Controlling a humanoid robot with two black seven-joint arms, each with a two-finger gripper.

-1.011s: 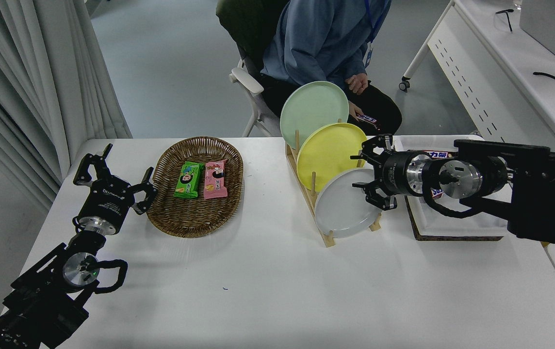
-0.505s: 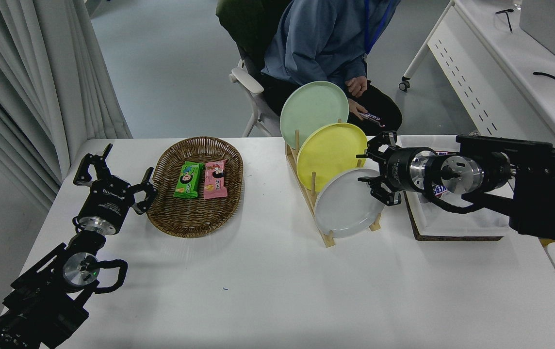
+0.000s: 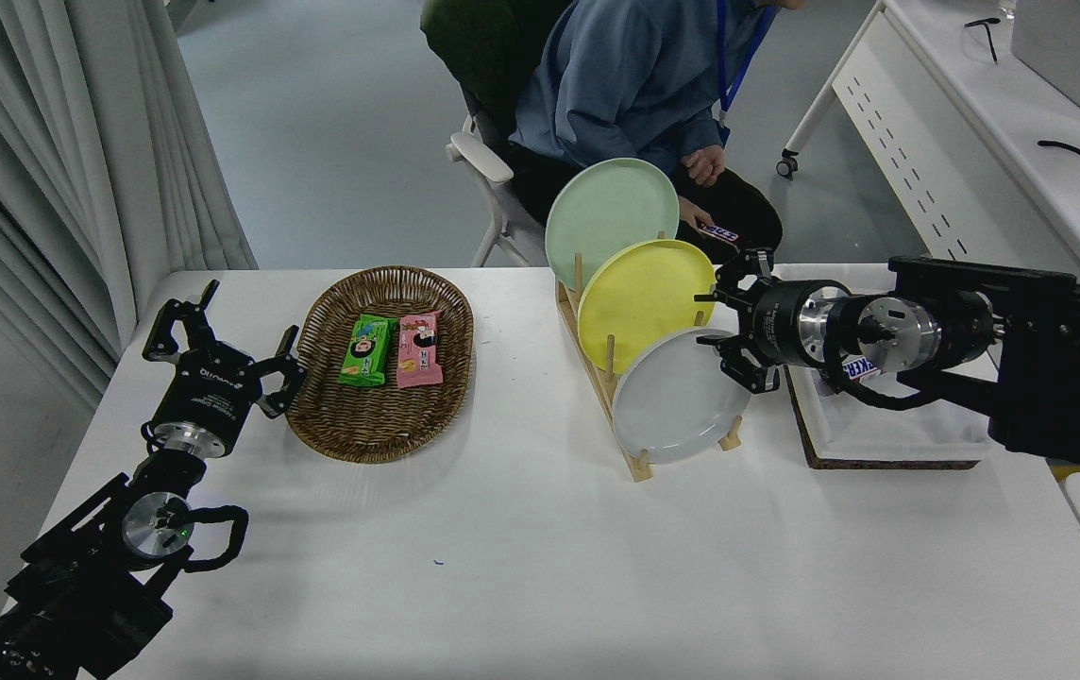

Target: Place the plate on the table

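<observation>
The pale grey-white plate [image 3: 675,397] stands tilted in the front slot of a wooden rack [image 3: 636,460] on the white table [image 3: 540,557]. A yellow plate [image 3: 639,295] and a mint-green plate [image 3: 608,210] stand behind it. My right gripper [image 3: 727,321] is open, at the grey-white plate's upper right rim, with its fingers spread above and below that edge and not closed on it. My left gripper [image 3: 219,345] is open and parked at the lower left beside the basket.
A wicker basket [image 3: 380,364] holds a green snack pack [image 3: 366,350] and a pink one [image 3: 419,349]. A white tray [image 3: 880,436] on a cork mat lies under my right arm. A person in a blue top [image 3: 630,80] sits at the far side.
My right gripper has shifted slightly right and up along the grey-white plate's upper right rim. The plate has stayed in the rack. The person's hand has moved a little.
</observation>
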